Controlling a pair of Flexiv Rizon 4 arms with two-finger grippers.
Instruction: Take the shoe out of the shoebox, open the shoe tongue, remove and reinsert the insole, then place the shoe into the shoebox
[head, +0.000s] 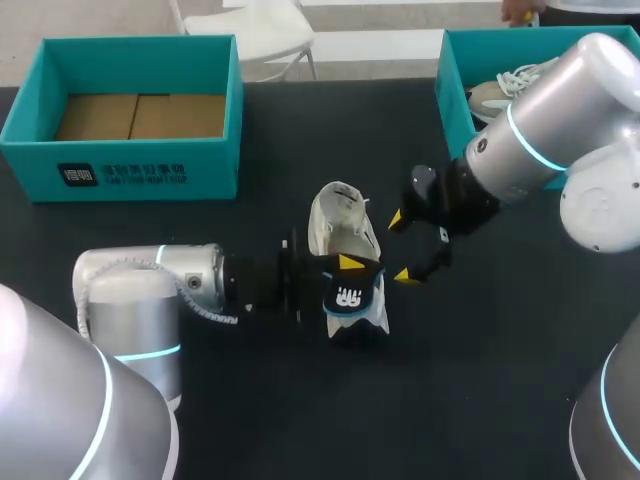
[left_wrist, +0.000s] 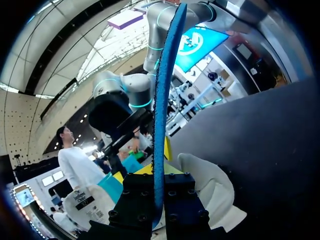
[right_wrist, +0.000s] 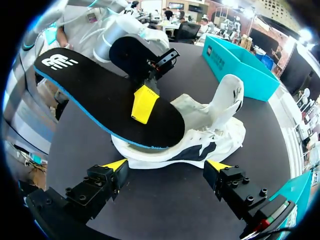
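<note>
Now, left gripper: clamped on the insole, with one yellow fingertip pressed flat on its black top face.
Insole: black on top with a blue edge, held off the table. One end lies over the shoe's opening; how far in it goes I cannot tell.
Shoe: white with dark side markings, near the middle of the table. In the head view the insole meets it at its 6 o'clock end.
Right gripper: fingers spread wide and holding nothing, just beside the shoe at its 3 o'clock.
Left box: teal, at 10 o'clock from the shoe and well apart, with a brown cardboard floor showing.
Right box: teal, at 2 o'clock from the shoe, with a second pale shoe lying inside.
</note>
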